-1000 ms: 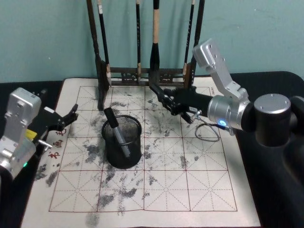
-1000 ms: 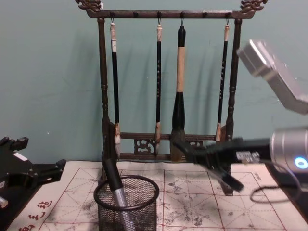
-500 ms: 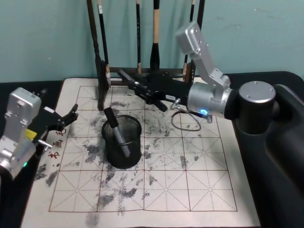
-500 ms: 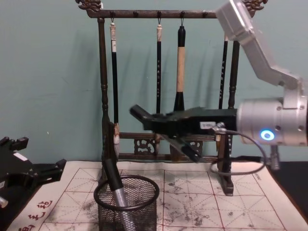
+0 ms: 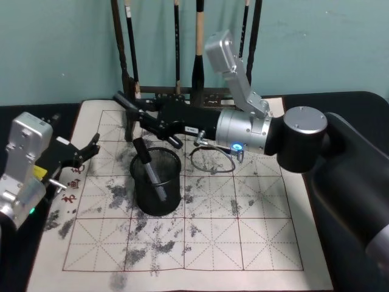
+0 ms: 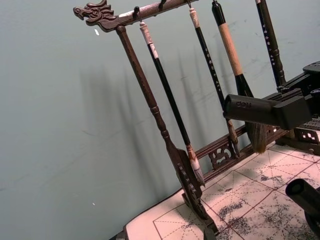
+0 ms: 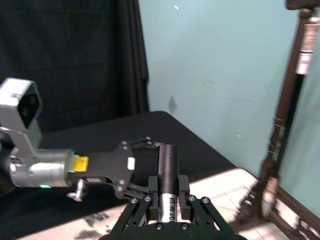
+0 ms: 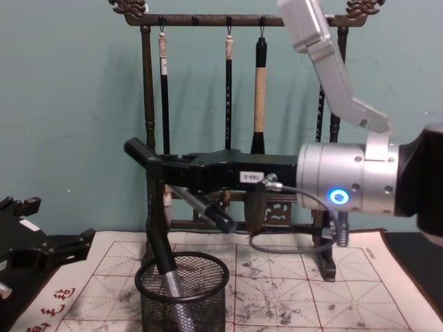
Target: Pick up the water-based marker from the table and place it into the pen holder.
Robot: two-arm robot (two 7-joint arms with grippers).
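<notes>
Two arms on show, and far left is the left gripper, hanging low over the left margin of the ink-stained grid mat, fingers apart and gripping nothing. Next along, the pen holder stands on the mat, and the water-based marker is in it, leaning with its dark cap poking up past the rim on the robot's left side; from the chest camera the marker tilts out of the mesh cup, grey barrel down inside. Just above and behind the holder's rim hangs the right gripper, stretched in from the right across the mat, jaws closed on another marker, clear of the cap of the one in the holder. Behind it stands the brush rack, four brushes dangling against the teal wall. Further right, the right arm's silver wrist glows blue, a cable looping beneath it down to the mat
</notes>
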